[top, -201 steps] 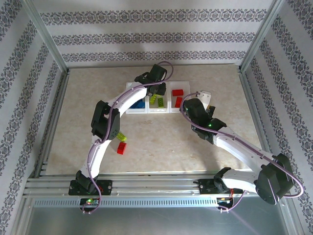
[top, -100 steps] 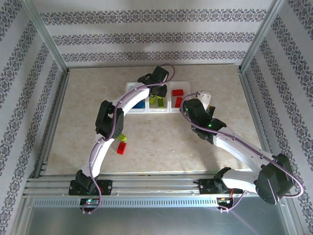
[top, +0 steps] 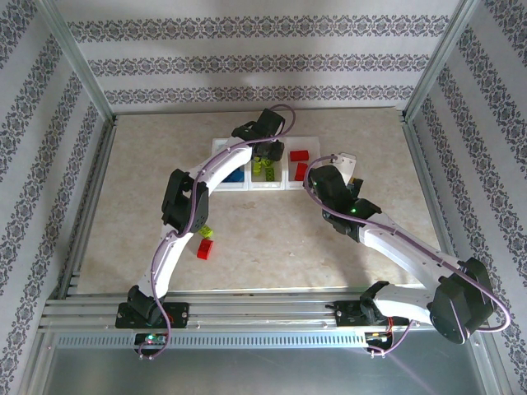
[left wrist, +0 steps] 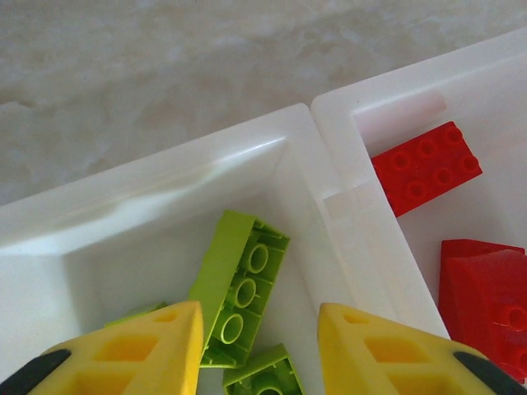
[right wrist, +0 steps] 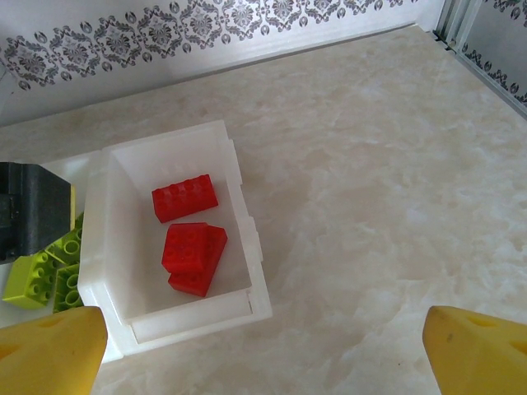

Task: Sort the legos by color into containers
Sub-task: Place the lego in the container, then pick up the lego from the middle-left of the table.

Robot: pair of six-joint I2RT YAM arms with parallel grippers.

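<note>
Left gripper (left wrist: 259, 329) jaws narrowly parted, a lime brick (left wrist: 239, 288) lying loose (seemingly) just beyond them; right gripper (right wrist: 262, 329) spread wide.

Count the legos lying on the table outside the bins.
2: a lime green brick and a red brick right beside it on the near side, both next to the left arm. That arm may hide more.

Lime legos (left wrist: 239, 288), red legos (left wrist: 424, 164), white containers (left wrist: 206, 164)

Desk (top: 272, 247), beige marbled top. Far edge, centre: three white containers (top: 268, 186) in a touching row. Left of centre: red lego (top: 204, 248); lime lego (top: 205, 232) just beside it, partly hidden, apparently a single brick.
</note>
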